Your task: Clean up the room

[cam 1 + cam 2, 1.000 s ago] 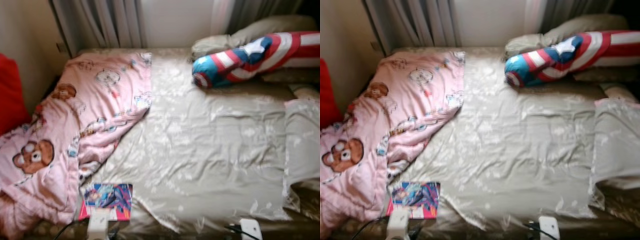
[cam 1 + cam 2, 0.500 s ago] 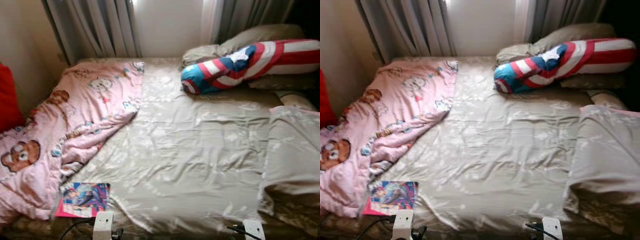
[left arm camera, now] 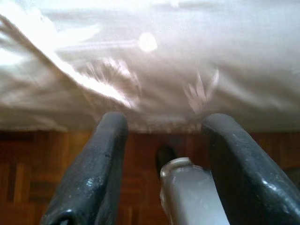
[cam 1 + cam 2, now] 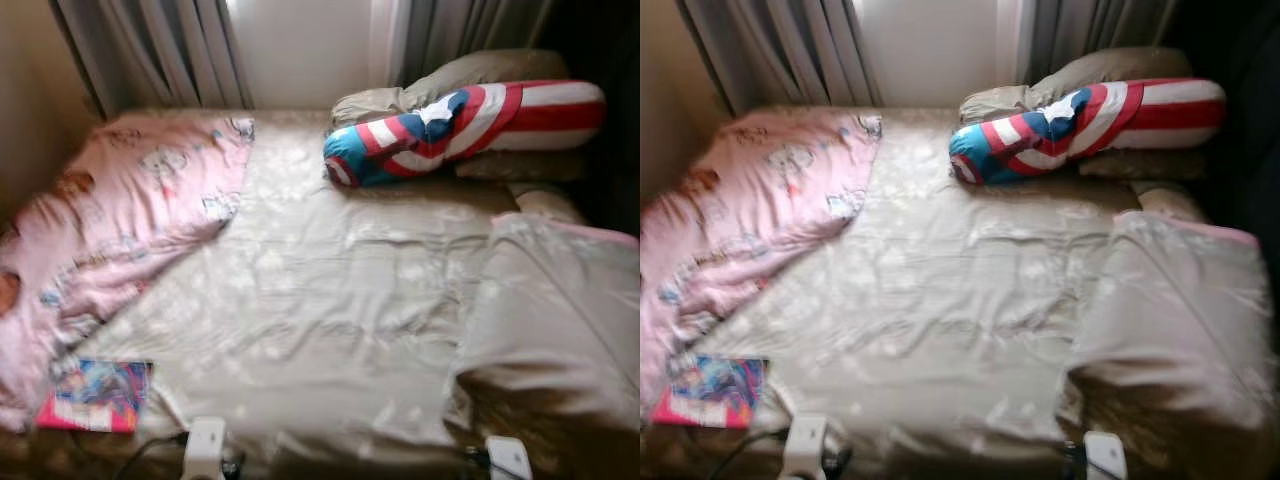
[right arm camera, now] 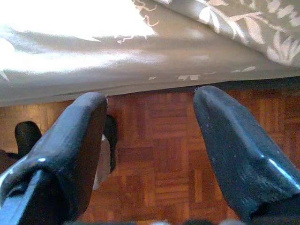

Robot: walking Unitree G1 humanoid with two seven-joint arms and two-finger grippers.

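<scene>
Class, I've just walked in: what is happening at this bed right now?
Nothing is being handled. The robot moves right along the side of the bed. The left gripper and right gripper hang open and empty over the wooden floor at the bed's edge. A pink blanket lies bunched on the left, a colourful book by it, and a striped bolster at the head.
</scene>
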